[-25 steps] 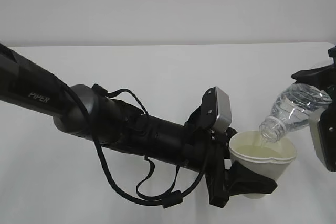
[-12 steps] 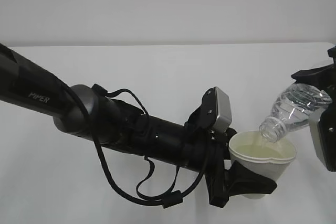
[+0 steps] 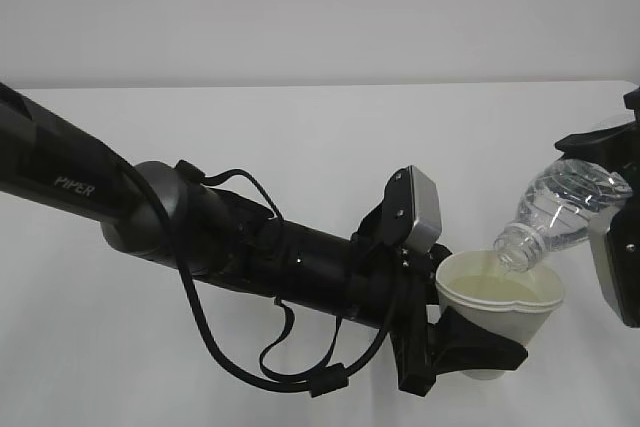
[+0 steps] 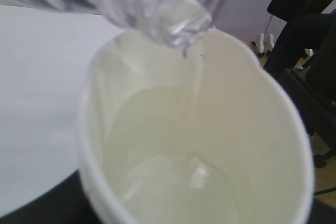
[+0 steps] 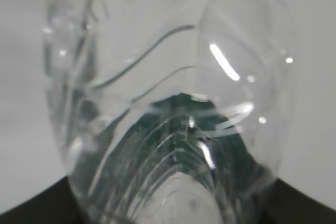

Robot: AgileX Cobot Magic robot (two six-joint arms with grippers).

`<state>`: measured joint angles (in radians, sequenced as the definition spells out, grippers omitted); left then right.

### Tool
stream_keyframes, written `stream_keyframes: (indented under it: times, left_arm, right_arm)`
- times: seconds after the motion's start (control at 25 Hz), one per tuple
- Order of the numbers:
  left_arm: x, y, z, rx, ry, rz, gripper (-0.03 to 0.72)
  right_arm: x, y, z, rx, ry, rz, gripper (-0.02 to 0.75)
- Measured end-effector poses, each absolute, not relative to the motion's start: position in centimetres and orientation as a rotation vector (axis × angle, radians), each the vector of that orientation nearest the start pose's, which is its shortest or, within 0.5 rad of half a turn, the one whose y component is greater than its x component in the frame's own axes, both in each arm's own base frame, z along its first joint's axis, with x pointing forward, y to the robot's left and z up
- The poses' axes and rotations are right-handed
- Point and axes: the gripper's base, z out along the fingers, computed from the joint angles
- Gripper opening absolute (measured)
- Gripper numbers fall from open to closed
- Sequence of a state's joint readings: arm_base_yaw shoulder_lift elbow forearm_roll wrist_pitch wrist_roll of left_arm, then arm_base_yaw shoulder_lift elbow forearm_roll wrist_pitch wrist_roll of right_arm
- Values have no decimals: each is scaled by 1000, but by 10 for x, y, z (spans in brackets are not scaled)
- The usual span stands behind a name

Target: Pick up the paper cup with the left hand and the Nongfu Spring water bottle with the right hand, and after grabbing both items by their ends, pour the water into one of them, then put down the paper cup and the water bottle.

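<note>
The white paper cup (image 3: 500, 299) is held off the table, my left gripper (image 3: 488, 345) shut on its lower part, the rim pressed slightly out of round. The clear Nongfu Spring water bottle (image 3: 568, 205) hangs tilted above it, its open mouth just over the cup's rim. My right gripper (image 3: 614, 202) at the right edge is shut on the bottle's bottom end. In the left wrist view the cup (image 4: 247, 129) fills the frame. A thin stream runs from the bottle's mouth (image 4: 173, 17) into water that already fills a good part of the cup. The bottle (image 5: 168, 93), with its green label showing through, fills the right wrist view.
The white table (image 3: 300, 147) stretches behind and around both arms, with a pale wall beyond its far edge. My long left arm (image 3: 150, 212) with loose cables crosses the left and middle of the table. Dark furniture (image 4: 310, 51) stands off the table's side.
</note>
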<state>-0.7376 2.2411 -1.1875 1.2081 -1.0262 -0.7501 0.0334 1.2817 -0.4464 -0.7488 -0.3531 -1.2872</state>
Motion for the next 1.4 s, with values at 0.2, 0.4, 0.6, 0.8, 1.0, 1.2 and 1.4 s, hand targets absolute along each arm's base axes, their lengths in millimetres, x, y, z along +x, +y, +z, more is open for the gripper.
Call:
stream_keyframes:
  times: [0.2, 0.4, 0.6, 0.8, 1.0, 1.2, 1.4]
  left_arm:
    - [259, -333, 103, 1422, 1463, -1271, 414]
    - [259, -333, 103, 1422, 1464, -1271, 414]
    - [259, -333, 103, 1422, 1464, -1271, 414]
    - [259, -333, 103, 1422, 1464, -1271, 414]
    - [259, -333, 103, 1422, 1464, -1271, 414]
    - [259, -333, 103, 1422, 1464, -1271, 414]
    - [259, -333, 103, 1422, 1464, -1271, 414]
  right_arm:
    - [233, 29, 209, -1941, 1011, -955, 402]
    - [233, 29, 209, -1940, 1008, -955, 402]
    - [233, 29, 209, -1939, 1004, -956, 402]
    - [233, 30, 209, -1937, 1003, -956, 402]
    - [233, 30, 210, -1938, 998, -958, 401]
    - [233, 30, 210, -1937, 996, -958, 401]
    - [233, 30, 210, -1936, 997, -958, 402]
